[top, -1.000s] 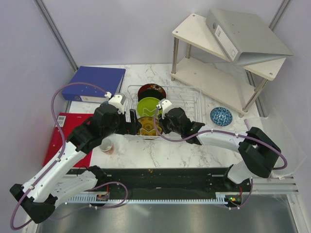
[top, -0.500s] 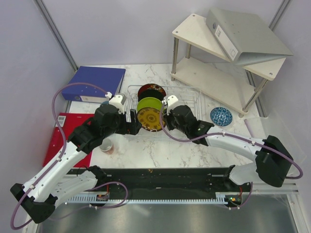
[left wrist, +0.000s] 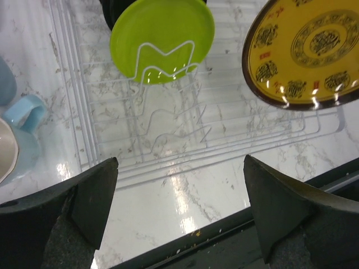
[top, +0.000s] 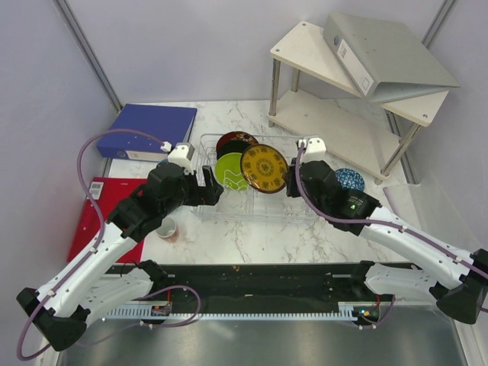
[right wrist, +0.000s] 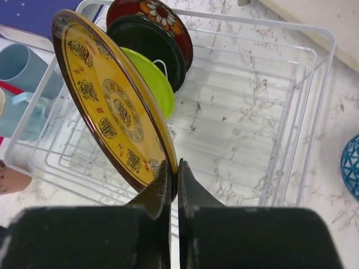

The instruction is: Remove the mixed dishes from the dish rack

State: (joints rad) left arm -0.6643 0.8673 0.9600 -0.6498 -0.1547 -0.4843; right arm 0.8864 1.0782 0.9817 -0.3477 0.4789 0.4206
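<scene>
**Yellow plate comes up out of the rack**

Since half a second ago, we see the right claw (right wrist: 171, 174) swing up and rightward, taking the yellow-brown patterned plate (right wrist: 106, 112) out of its front slot. The claw is pinched narrow on the plate's lower rim and holds it tilted over the dish rack (right wrist: 331, 84).

Beyond that claw three plates stand in the rack: lime green plate (right wrist: 148, 81), glossy black plate (right wrist: 148, 45), then dark red floral plate (right wrist: 162, 17).

Our left claw (left wrist: 179, 213) hangs spread wide, gripping nothing, above the rack's near rail. To its left, outside the rack, stands a light-blue mug (left wrist: 22, 120). The small blue patterned dish (right wrist: 350, 168) lies on the marble to the right of the right claw.
</scene>
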